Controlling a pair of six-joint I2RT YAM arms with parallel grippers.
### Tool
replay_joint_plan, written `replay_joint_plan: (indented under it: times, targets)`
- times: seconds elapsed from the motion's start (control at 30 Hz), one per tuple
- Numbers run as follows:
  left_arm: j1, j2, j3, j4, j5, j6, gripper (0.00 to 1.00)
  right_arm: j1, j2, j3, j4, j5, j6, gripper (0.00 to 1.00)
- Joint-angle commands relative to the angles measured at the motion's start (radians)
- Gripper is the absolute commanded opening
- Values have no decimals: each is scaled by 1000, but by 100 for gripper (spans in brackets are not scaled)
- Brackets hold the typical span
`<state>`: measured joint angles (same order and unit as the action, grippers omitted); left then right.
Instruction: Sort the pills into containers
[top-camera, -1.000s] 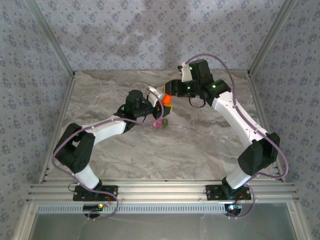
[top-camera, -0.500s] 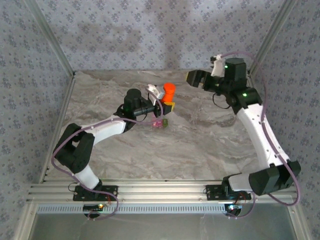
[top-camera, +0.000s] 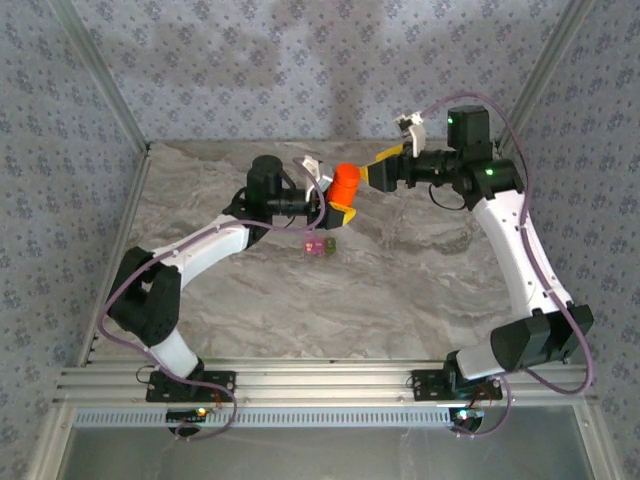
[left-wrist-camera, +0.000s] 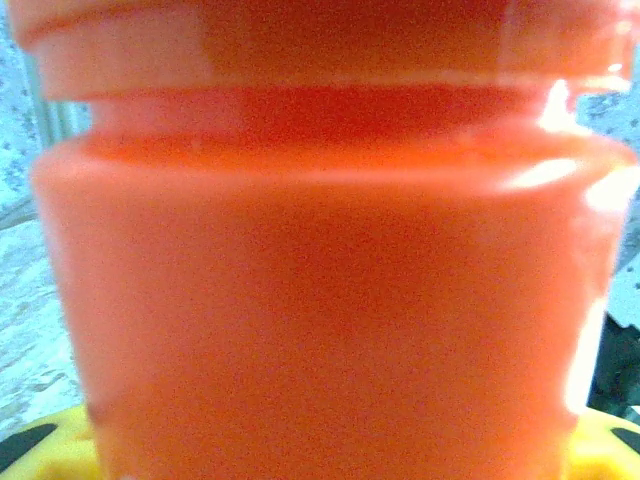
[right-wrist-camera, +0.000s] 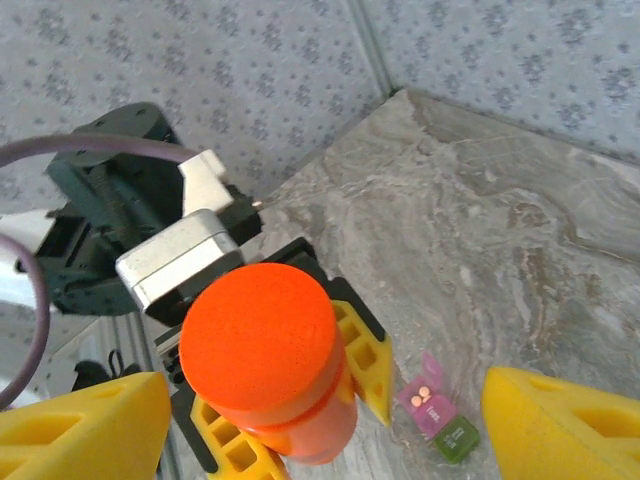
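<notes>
Clamping the orange bottle, left gripper

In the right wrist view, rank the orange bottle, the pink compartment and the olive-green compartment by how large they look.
1. orange bottle: by far the largest, though it is also nearest the camera.
2 and 3. pink compartment and olive-green compartment: joined, both small, too alike to rank.

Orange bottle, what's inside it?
Cannot tell. The bottle has its cap on, and nothing shows through its orange wall. The left fingers grip it low down.
</notes>
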<state>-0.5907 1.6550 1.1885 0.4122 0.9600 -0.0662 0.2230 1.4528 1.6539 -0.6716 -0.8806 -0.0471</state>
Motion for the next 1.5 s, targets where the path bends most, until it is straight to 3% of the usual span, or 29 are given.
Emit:
replay_joint_plan:
  times: [0.0, 0.63, 0.77, 0.93, 1.07, 1.3, 1.47]
  targets:
    - [0, -15, 38, -31, 86, -11, 0, 35, 37, 82, -100, -44, -99, 83]
    - [-1, -14, 54, -71, 94, 9, 0, 113, 141, 181, -204, 65, -149, 77]
    - [-1, -14, 54, -73, 89, 12, 0, 116, 142, 174, -210, 61, -152, 70]
    - [-2, -19, 54, -70, 64, 15, 0, 117, 141, 160, -212, 56, -140, 51]
    - [-2, -32, 30, -32, -53, 15, 0, 131, 133, 124, -169, 106, -44, 48]
    - [-34, -47, -18, 55, -265, 43, 0, 212, 164, 70, -105, 361, 202, 43]
    - [-53, -47, -58, 146, -345, 33, 0, 245, 159, 2, -7, 474, 376, 42]
